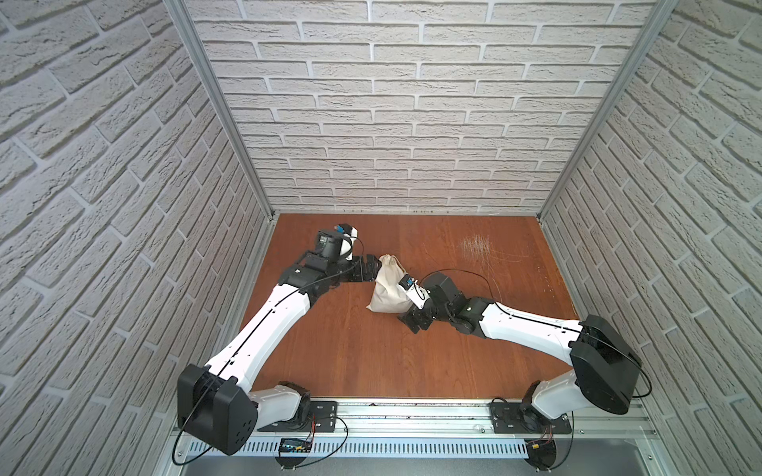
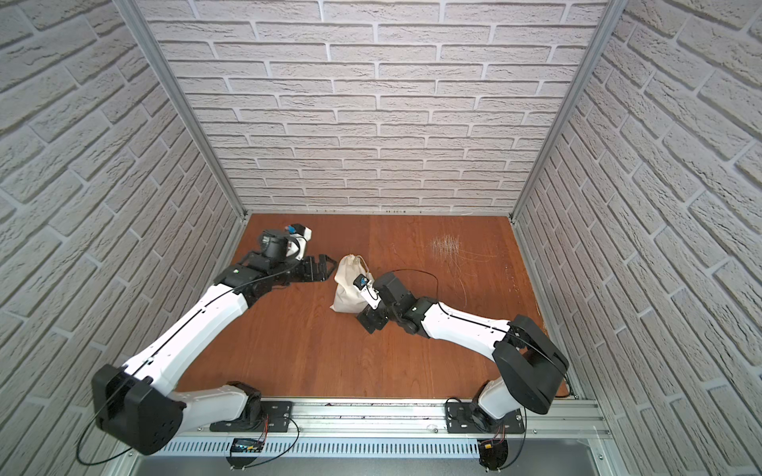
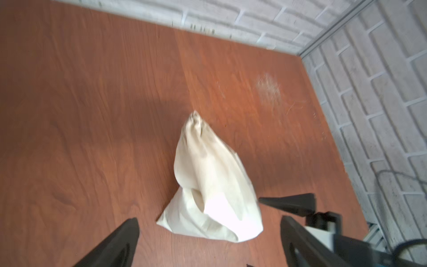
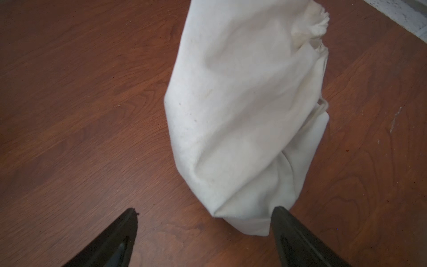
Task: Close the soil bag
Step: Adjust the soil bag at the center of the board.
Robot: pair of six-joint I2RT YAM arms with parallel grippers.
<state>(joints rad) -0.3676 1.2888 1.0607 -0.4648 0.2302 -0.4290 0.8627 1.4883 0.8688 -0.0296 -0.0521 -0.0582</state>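
wrinkled matt cream cloth soil bag [image 1: 387,288], smooth reddish wood-grain table [image 1: 350,350], scuffed patch [image 1: 476,244]

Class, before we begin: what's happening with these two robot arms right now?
Two robot arms are working on a cream soil bag sitting on the wooden table. Its neck looks gathered shut. The left gripper is open beside the neck end, the right gripper open at the base, one finger touching the cloth. Neither holds the bag.

- I'm driving a robot lab cell, not a lived-in room: the brick-pattern walls [image 1: 391,123] are flat panels held in bare aluminium posts [image 1: 222,107].
- Two arms [image 1: 264,325] are bolted to a metal rail [image 1: 412,416] along a scratched wooden tabletop [image 1: 350,350].
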